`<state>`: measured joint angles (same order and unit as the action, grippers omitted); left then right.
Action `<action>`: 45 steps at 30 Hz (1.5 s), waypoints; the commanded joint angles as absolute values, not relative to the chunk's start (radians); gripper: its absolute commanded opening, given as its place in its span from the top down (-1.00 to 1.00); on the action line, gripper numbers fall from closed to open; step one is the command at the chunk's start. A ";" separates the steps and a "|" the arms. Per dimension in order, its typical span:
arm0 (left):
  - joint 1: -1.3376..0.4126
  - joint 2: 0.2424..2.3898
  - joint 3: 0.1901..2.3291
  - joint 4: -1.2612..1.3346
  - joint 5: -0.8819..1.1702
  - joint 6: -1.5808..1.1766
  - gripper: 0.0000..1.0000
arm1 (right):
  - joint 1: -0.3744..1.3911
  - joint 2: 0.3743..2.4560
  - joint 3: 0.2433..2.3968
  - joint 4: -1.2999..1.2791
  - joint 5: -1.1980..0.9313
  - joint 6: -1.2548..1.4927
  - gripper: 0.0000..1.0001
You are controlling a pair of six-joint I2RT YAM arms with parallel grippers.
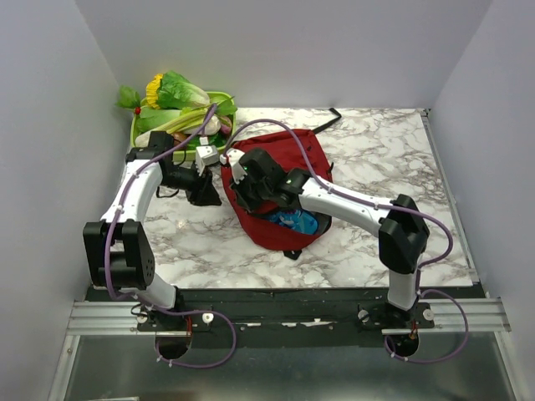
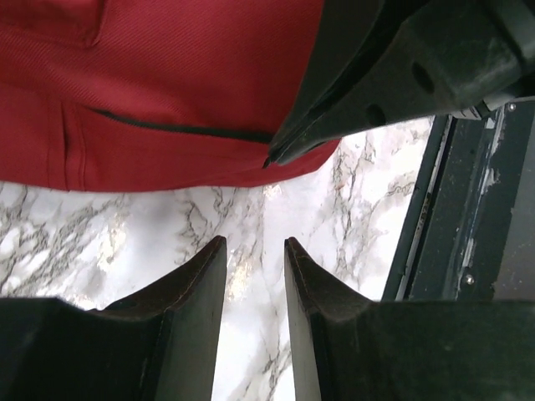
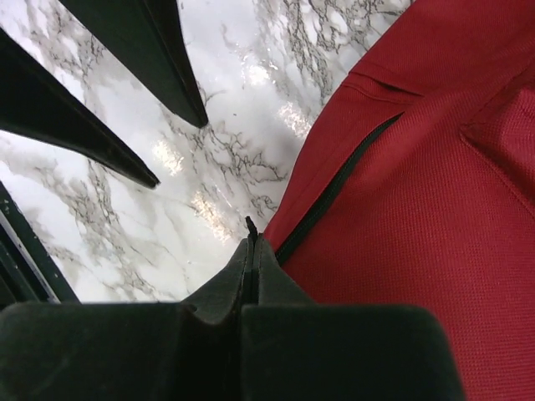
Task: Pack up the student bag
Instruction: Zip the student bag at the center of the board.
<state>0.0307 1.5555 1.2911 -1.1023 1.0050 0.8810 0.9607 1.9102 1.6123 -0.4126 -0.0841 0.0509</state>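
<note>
The dark red student bag [image 1: 288, 163] lies in the middle of the marble table [image 1: 393, 159], with a blue patterned case [image 1: 294, 221] showing at its near opening. My right gripper [image 3: 252, 240] is shut at the bag's left edge. A small black zipper pull [image 3: 250, 224] sticks out between its jaws at the end of the black zipper [image 3: 334, 190]. In the left wrist view, the right gripper [image 2: 272, 156] meets the zipper line [image 2: 175, 128]. My left gripper [image 2: 255, 242] hangs open over bare marble just left of the bag, holding nothing.
A green tray [image 1: 138, 134] heaped with toy vegetables [image 1: 175, 96] stands at the back left, close behind the left arm. A black strap [image 1: 332, 117] trails from the bag toward the back. White walls close in three sides of the table.
</note>
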 commanded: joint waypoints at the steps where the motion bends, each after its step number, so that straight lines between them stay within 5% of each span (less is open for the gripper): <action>1: -0.054 1.528 1.249 -0.960 1.028 0.874 0.15 | 0.960 1.847 1.560 -0.417 -0.110 0.058 0.99; 7: -0.113 1.584 1.245 -0.874 1.060 0.963 0.14 | 0.959 1.741 1.406 -0.331 -0.163 0.118 0.99; 12: -0.123 1.693 1.348 -1.058 1.069 1.205 0.04 | 0.960 1.664 1.301 -0.238 -0.187 0.182 0.99; 37: -0.252 1.686 1.327 -1.077 0.962 1.627 -0.04 | 0.959 1.628 1.193 -0.137 -0.215 0.281 0.99; 43: -0.265 1.698 1.324 -1.160 0.914 1.749 0.03 | 0.957 1.632 1.203 -0.135 -0.210 0.273 0.99; 45: -0.265 1.675 1.290 -1.132 0.907 1.761 0.20 | 0.957 1.628 1.204 -0.135 -0.212 0.273 0.99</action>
<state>-0.2390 1.7256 1.3388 -1.1275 0.9382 1.6203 0.9497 1.6428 1.2011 -0.1589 -0.1799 0.2695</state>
